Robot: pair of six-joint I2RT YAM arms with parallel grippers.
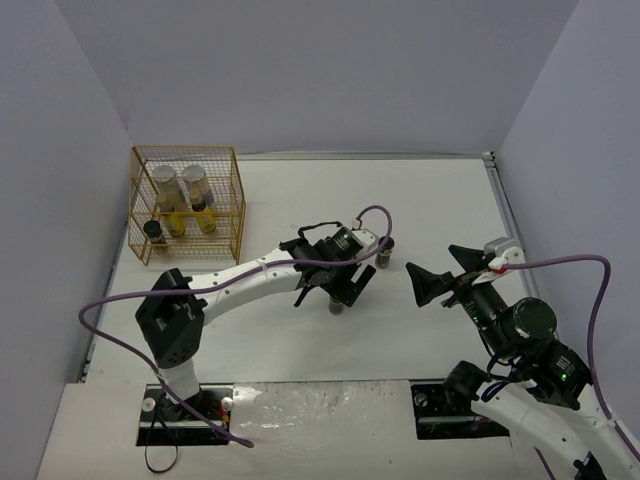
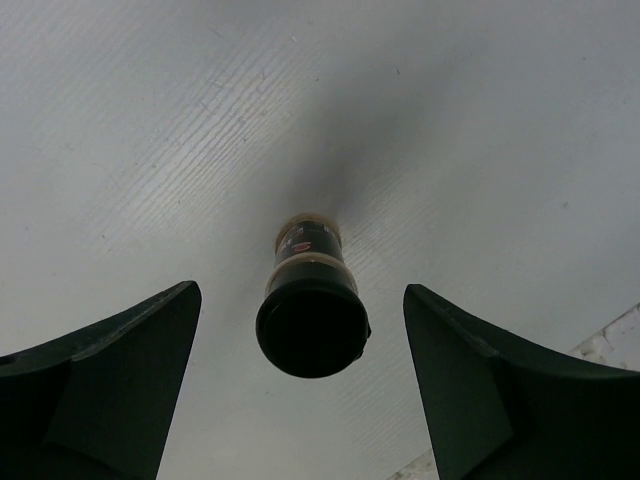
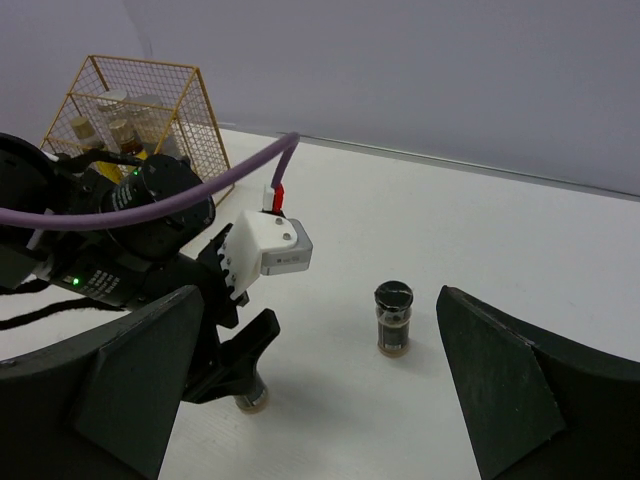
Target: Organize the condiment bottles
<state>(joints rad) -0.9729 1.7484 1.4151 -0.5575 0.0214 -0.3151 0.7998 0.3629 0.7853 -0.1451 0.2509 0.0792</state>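
Observation:
Between the fingers of my left gripper (image 2: 300, 300) a short dark jar (image 2: 312, 325) with a black lid stands upright on the table, with a gap on each side. That gripper (image 1: 337, 298) is open around it. A second dark jar (image 3: 393, 318) stands alone further right, ahead of my open, empty right gripper (image 3: 320, 295). In the wire basket (image 1: 236, 200) at the back left are two pale silver-lidded jars (image 1: 164, 178), two slim yellow bottles (image 1: 176, 223) and a dark jar (image 1: 154, 231).
The left arm (image 1: 250, 275) reaches across the middle of the white table (image 1: 430, 200), with its purple cable (image 1: 372, 215) looping above. Grey walls close in the left, back and right sides. The right gripper (image 1: 429, 258) hangs right of the free jar (image 1: 385, 266).

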